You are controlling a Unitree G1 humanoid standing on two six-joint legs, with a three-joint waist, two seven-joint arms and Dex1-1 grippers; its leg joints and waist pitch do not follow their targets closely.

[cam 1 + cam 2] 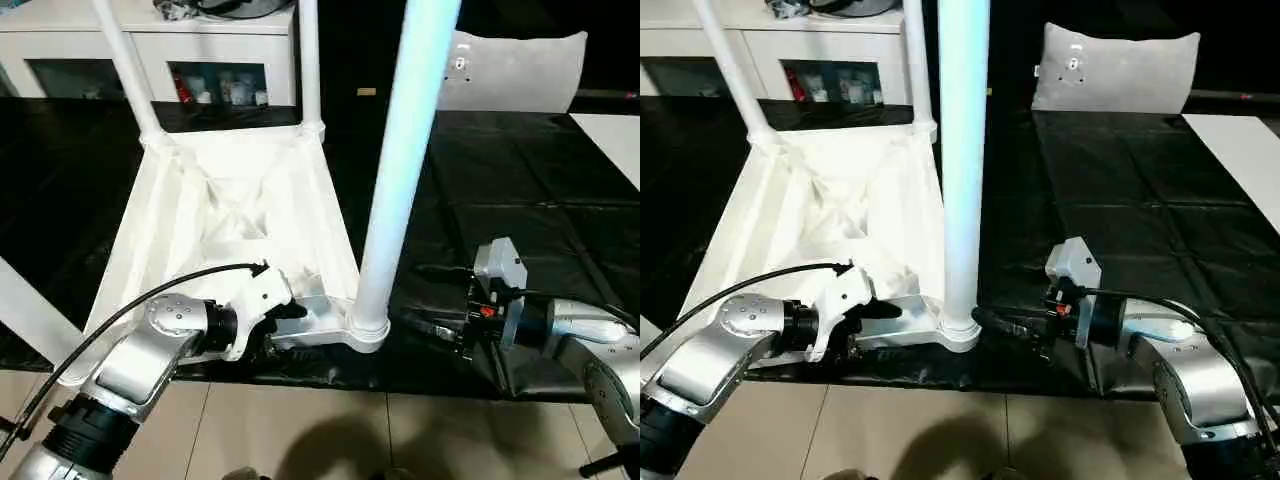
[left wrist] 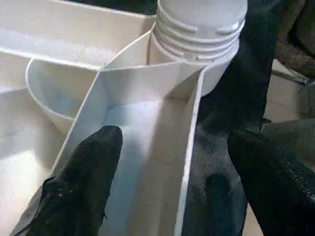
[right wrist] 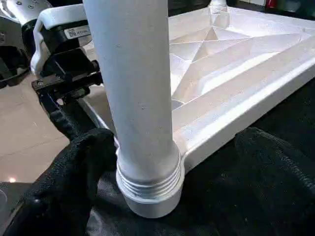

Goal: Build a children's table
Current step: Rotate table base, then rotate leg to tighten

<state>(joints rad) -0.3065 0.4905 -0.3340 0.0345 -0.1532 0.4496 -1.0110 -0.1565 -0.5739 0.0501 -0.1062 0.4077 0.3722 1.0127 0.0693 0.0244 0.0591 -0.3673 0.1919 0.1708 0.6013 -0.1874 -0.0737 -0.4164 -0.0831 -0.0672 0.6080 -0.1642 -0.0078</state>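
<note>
White table [image 1: 230, 215] upside-down, ribbed, legs [image 1: 405, 170] up — left gripper [image 2: 172, 182] & right gripper [image 3: 172, 167] both released.

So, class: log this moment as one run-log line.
table top: upside down | near leg: upright in corner socket | left gripper: open, straddling rim | right gripper: open, flanking leg base

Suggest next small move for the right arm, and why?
Probably close the right gripper on the near leg and keep screwing: its open jaws flank the leg's base, threads still show above the corner socket, and the left gripper straddles the tabletop's rim.
</note>
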